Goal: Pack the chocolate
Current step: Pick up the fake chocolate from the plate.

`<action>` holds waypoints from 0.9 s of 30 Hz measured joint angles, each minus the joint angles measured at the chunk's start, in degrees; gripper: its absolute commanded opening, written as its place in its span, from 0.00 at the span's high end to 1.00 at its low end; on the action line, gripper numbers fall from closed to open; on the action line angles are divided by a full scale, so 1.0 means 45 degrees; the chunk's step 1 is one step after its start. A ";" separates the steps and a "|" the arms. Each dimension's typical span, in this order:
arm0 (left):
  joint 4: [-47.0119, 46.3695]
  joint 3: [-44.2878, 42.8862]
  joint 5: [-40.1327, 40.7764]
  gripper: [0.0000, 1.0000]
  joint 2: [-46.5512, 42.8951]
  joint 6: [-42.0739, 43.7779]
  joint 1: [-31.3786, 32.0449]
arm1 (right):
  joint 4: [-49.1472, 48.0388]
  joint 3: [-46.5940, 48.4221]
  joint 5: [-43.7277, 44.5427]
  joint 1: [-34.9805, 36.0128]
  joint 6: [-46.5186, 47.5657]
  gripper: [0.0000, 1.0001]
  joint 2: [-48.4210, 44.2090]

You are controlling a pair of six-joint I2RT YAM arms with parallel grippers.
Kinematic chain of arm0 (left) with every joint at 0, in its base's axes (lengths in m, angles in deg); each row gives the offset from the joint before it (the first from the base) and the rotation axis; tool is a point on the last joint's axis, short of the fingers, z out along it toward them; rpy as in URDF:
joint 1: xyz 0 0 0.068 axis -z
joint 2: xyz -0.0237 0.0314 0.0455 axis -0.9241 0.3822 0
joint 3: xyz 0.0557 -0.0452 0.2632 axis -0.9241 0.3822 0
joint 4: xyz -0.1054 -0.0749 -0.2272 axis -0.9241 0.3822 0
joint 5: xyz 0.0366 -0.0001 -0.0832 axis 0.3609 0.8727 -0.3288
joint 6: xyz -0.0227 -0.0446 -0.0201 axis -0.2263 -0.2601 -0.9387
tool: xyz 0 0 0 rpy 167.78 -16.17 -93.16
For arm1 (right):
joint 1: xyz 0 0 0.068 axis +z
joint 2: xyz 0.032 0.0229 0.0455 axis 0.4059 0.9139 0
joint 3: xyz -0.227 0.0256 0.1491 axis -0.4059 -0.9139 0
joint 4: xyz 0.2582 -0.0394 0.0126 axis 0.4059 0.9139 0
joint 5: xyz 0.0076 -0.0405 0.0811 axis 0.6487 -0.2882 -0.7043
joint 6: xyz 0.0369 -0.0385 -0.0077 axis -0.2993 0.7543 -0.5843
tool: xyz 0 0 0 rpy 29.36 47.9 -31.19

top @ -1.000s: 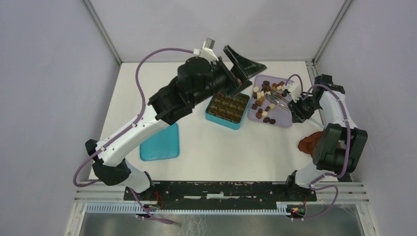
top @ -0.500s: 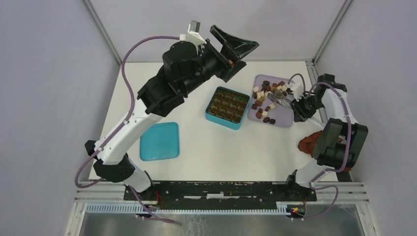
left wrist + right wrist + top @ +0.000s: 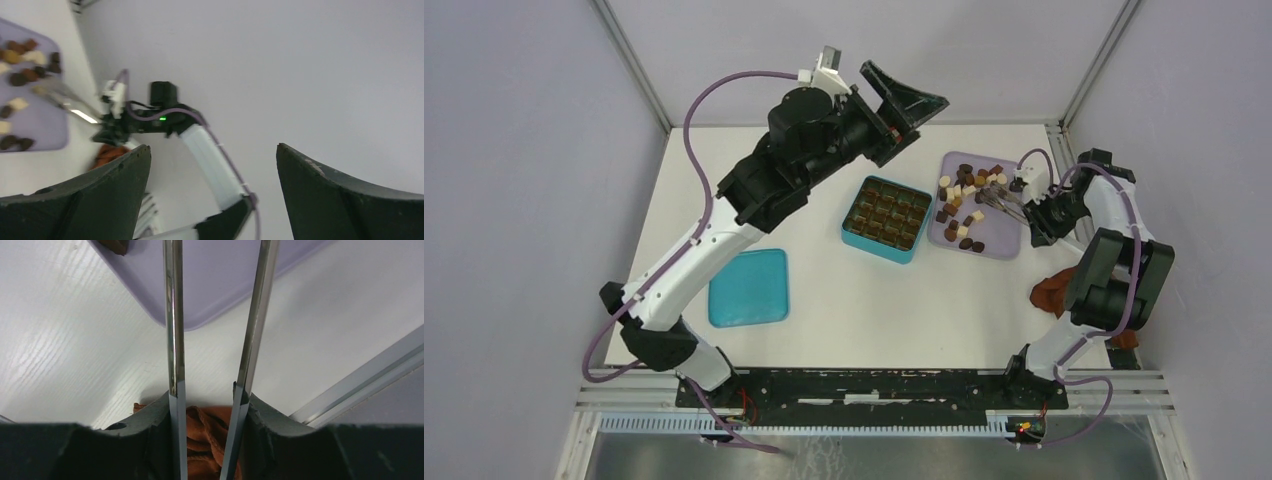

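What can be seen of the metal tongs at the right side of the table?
The slim, shiny metal tongs have two straight, flat arms that stand apart and spread a little toward their far end. The right gripper clamps the handle end, one dark finger pressed on the outside of each arm. The tongs lie nearly level and reach out over the lilac tray, with their tips among the chocolate pieces. Whether the tips hold a piece cannot be told.

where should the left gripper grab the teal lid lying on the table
Probably at the rim of the teal lid, along its near edge, coming from above with the open left gripper. It lies flat on the table, so only the thin edge offers a pinch.
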 measured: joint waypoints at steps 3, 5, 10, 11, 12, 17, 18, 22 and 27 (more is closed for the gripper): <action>-0.1243 0.3332 -0.1098 0.00 -0.1307 0.1200 -0.1268 | -0.0034 0.0204 0.0126 -0.0223 0.0000 0.55 0.0189; -0.2336 0.6343 -0.2186 0.00 -0.2365 0.2671 -0.2506 | -0.0034 0.0257 0.0238 -0.0364 0.0000 0.55 0.0311; -0.1885 1.0671 -0.2982 0.00 -0.3361 0.6703 -0.4483 | 0.0005 0.0282 0.0452 -0.0510 0.0000 0.55 0.0665; -0.1535 1.1137 -0.2788 0.00 -0.3531 0.7708 -0.4546 | 0.0019 0.0296 0.0461 -0.0510 0.0000 0.56 0.0738; -0.1394 1.1434 -0.2637 0.00 -0.3759 0.8349 -0.4541 | 0.0034 0.0325 0.0510 -0.0510 0.0000 0.56 0.0826; -0.1331 1.3095 -0.1724 0.00 -0.6363 1.1196 -0.4532 | 0.0121 0.0588 0.0685 -0.0491 0.0000 0.57 0.1243; -0.1360 1.3294 -0.1501 0.00 -0.6810 1.1594 -0.4532 | 0.0136 0.0622 0.0695 -0.0491 -0.0005 0.57 0.1321; -0.1603 1.4173 -0.0607 0.00 -0.7538 1.2818 -0.4537 | 0.0165 0.0680 0.0879 -0.0495 -0.0019 0.57 0.1656; -0.1268 1.5086 0.0117 0.00 -0.7325 1.3780 -0.4537 | 0.0291 0.0743 0.0976 -0.0461 -0.0126 0.57 0.1914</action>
